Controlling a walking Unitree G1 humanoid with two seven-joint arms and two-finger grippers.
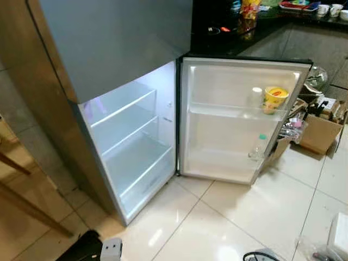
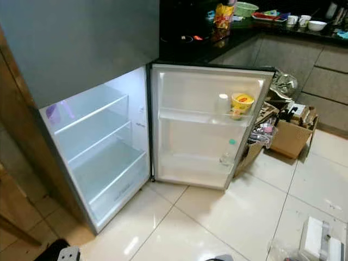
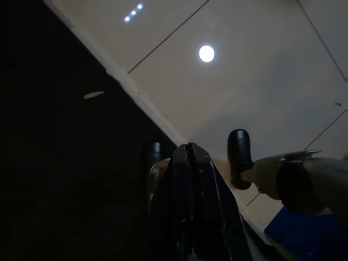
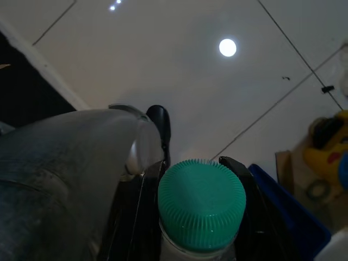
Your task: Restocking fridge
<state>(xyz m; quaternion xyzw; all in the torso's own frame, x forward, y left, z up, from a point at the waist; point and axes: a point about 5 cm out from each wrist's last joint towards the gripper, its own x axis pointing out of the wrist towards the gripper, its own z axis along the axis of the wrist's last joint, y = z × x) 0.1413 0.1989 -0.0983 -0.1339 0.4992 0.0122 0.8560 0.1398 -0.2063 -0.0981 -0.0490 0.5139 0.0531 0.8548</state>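
The fridge (image 1: pixel 130 147) stands open ahead, its lit lower compartment holding white shelves, bare but for a purple item on the top one. Its door (image 1: pixel 228 114) swings out to the right. The upper door shelf carries a yellow tub (image 1: pixel 275 98) and a white cup (image 1: pixel 256 97); a clear bottle with a green cap (image 1: pixel 259 148) stands on the lower door shelf. In the right wrist view my right gripper (image 4: pixel 198 163) is shut on a bottle with a ribbed green cap (image 4: pixel 201 204), held low over the floor tiles. My left gripper (image 3: pixel 190 152) hangs shut with nothing in it.
A cardboard box (image 1: pixel 318 130) with clutter sits on the floor right of the door. A dark counter (image 2: pixel 217 38) with snacks and dishes runs behind the fridge. Wooden furniture (image 1: pixel 22 201) is at the left. A white object (image 1: pixel 340 234) lies at the lower right.
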